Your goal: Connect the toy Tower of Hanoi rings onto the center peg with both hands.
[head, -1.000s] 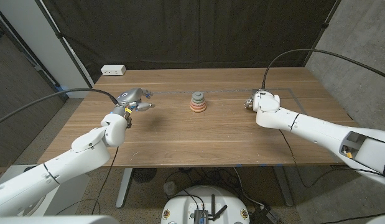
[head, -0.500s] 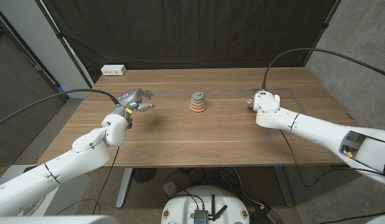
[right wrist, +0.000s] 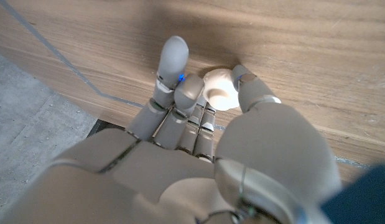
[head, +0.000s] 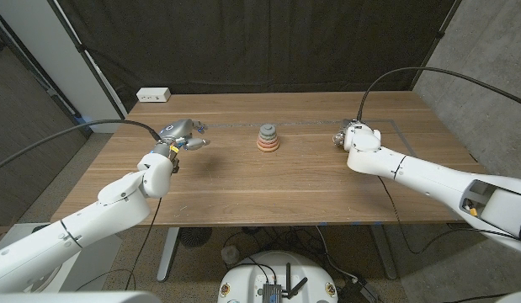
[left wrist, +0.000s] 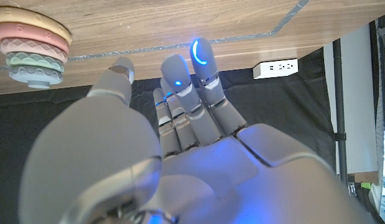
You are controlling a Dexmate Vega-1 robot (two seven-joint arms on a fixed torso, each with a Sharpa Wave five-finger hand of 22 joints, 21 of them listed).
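Observation:
A stack of pastel rings (head: 268, 139) stands on its peg at the table's middle, pink at the base and grey on top; the ring stack (left wrist: 32, 48) also appears in the left wrist view, beyond my left hand (left wrist: 180, 143). That left hand (head: 183, 135) hovers to the stack's left, fingers straight and holding nothing. Over at the stack's right, my right hand (head: 342, 137) is down at the table. A small cream ring piece (right wrist: 221, 89) sits between the thumb and curled fingers of the right hand (right wrist: 198, 124), which touch it on both sides.
A white power strip (head: 153, 95) lies at the table's (head: 268, 185) far left corner, and the power strip (left wrist: 276, 66) shows past my left fingers too. A taped line runs along the table's right side. Black curtains hang behind.
My right forearm has shifted slightly while its hand stays at the same spot. The left hand and the ring stack have not moved.

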